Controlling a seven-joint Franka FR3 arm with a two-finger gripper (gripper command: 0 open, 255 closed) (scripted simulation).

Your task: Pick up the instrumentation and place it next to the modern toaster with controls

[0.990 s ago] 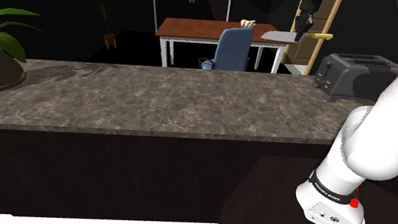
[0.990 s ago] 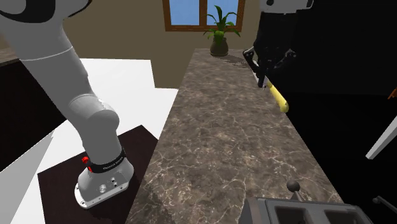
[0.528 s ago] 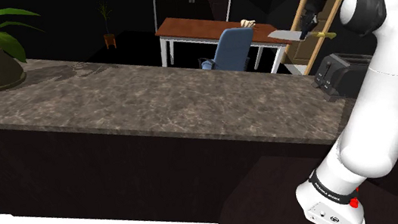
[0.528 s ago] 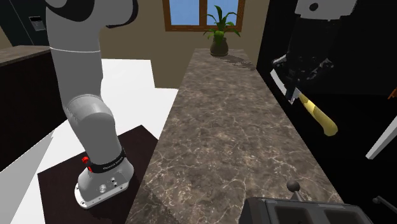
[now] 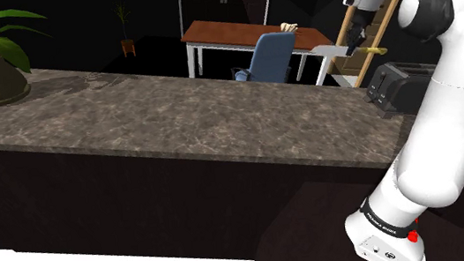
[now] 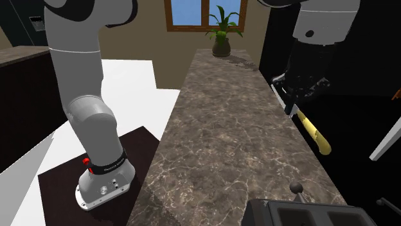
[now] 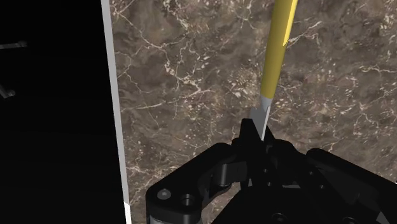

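Tool (image 6: 295, 104) grips knife (image 6: 317, 136) over counter (image 6: 218, 128), toaster (image 5: 405, 86) near

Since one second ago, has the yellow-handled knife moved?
Yes. In the second exterior view the knife has moved away from the potted plant, toward the toaster.

The yellow-handled knife (image 5: 376, 48) (image 6: 316, 135) (image 7: 275, 57) with a grey blade is hanging tilted in the air over the counter's (image 5: 175, 113) far edge. The dark toaster (image 5: 402, 81) (image 6: 308, 215) is sitting upright on that counter, apart from it.
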